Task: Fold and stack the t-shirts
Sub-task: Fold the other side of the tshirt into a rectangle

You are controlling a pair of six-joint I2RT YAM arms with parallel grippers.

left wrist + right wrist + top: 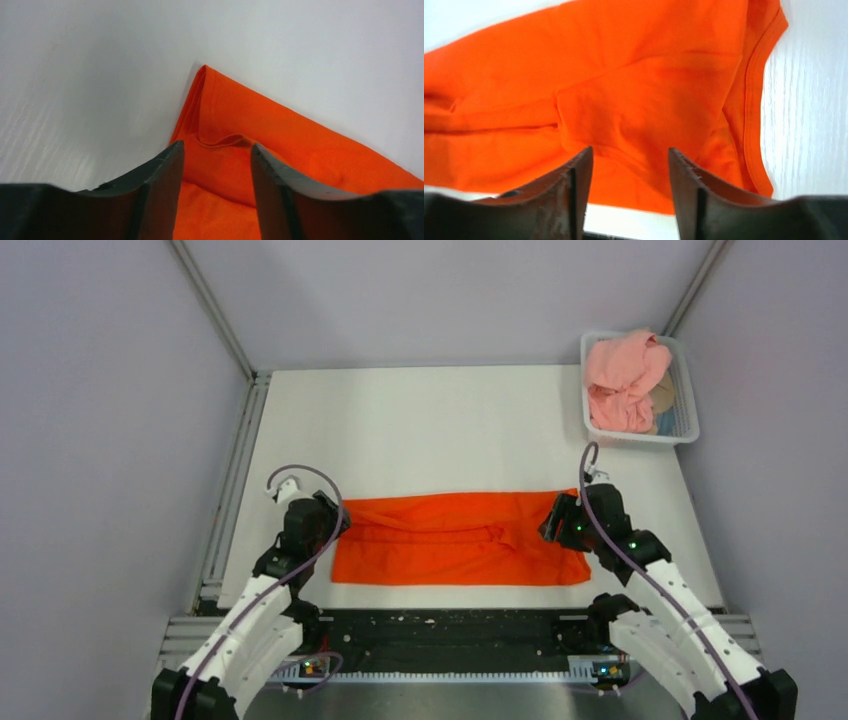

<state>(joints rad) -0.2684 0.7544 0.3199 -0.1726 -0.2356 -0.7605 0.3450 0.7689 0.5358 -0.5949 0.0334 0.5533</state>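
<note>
Orange t-shirt point(460, 540) was lying on the table point(450, 420) close to the near edge, folded into a long band with its long axis running left to right. The left gripper point(216, 147) sat right at the band's left end and the right gripper point(629, 150) at its right end, so each arm was about equally close to its own end. Both sets of jaws were partly open with nothing pinched, the cloth just below and ahead of the fingertips. My guess is the next fold brings one short end over toward the other. The pink t-shirt point(625, 375) was bunched in the basket point(688, 430) at the far right, nearer the right arm.
</note>
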